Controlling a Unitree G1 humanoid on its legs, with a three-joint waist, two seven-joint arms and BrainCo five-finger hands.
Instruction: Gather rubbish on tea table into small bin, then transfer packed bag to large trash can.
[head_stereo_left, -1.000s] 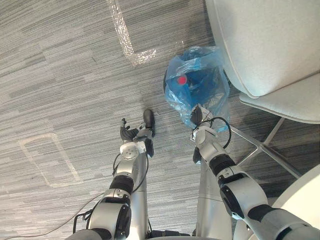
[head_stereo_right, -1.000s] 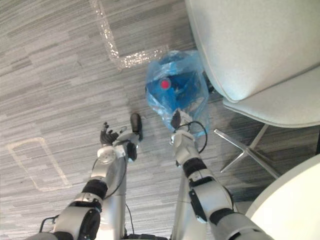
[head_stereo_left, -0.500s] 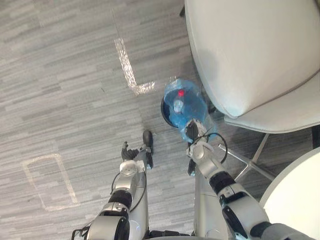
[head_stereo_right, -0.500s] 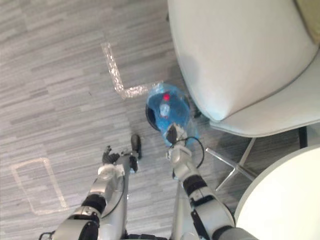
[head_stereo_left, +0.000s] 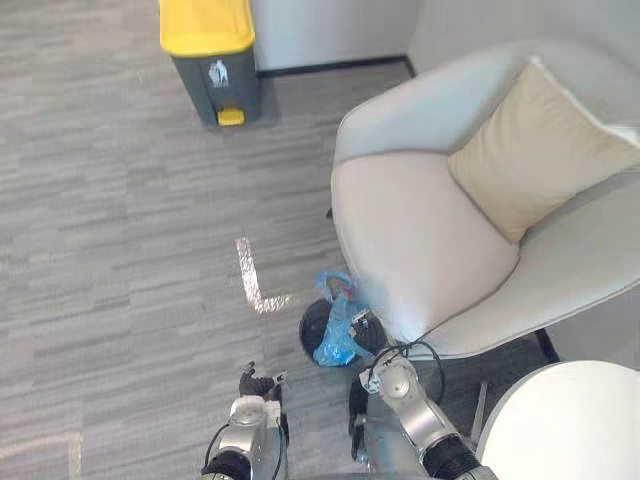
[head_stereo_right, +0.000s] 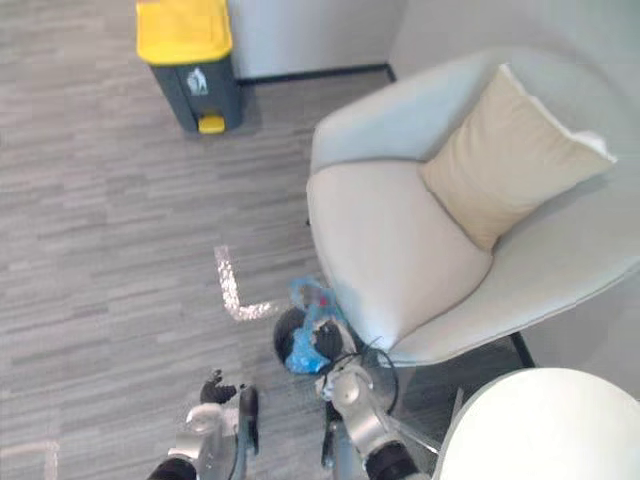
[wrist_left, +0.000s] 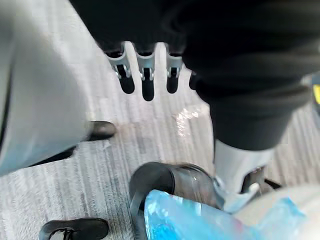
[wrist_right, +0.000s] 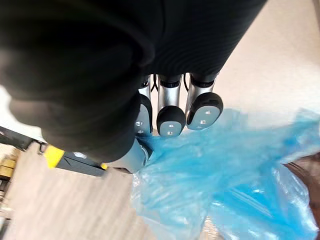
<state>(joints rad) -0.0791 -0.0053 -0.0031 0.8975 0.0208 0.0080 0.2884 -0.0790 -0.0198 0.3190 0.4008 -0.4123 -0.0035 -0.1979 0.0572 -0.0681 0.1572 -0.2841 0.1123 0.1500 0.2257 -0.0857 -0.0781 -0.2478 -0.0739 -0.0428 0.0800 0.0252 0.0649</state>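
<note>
A blue plastic bag (head_stereo_left: 335, 328) with rubbish rises out of a small black bin (head_stereo_left: 312, 332) on the floor, at the front corner of a pale armchair. My right hand (head_stereo_left: 380, 375) is at its near side. In the right wrist view its fingers (wrist_right: 170, 117) and thumb are curled on the bag's crumpled blue plastic (wrist_right: 225, 170). My left hand (head_stereo_left: 250, 395) hangs beside the bin, its fingers (wrist_left: 145, 75) relaxed and holding nothing. The left wrist view looks down on the bin (wrist_left: 160, 182) and the bag (wrist_left: 195, 222). A large grey trash can with a yellow lid (head_stereo_left: 210, 55) stands far ahead by the wall.
The armchair (head_stereo_left: 420, 240) with a beige pillow (head_stereo_left: 530, 150) fills the right side. A round white table's edge (head_stereo_left: 560, 420) is at the lower right. Grey carpet with a tape mark (head_stereo_left: 255, 285) stretches between me and the trash can.
The camera has lifted, bringing the armchair, pillow and yellow-lidded can into view. My right hand keeps its hold on the bag, which now looks drawn upward from the bin.
</note>
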